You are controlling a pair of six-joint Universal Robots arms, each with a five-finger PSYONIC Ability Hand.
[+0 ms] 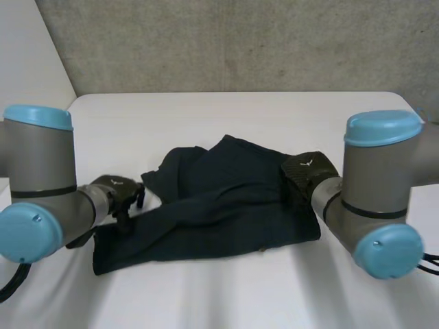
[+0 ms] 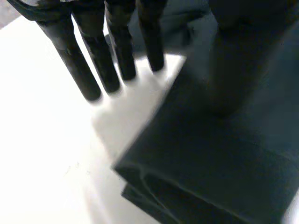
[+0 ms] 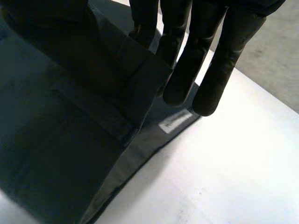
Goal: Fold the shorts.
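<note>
1. Sitting rumpled mid-frame on the table (image 1: 206,116): the shorts (image 1: 226,205).
2. Right hand (image 1: 307,171) pinches their right edge; left hand (image 1: 113,190), lower left, is relaxed and holds nothing.
3. Pulling one-sided could drag everything and skew the fold, I reckon.

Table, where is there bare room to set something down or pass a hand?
Free: the broad strip of table between the shorts and the far wall, and the near strip in front of the shorts, between the two arms. Crowded: both ends of the shorts, where the left hand and right hand sit.
</note>
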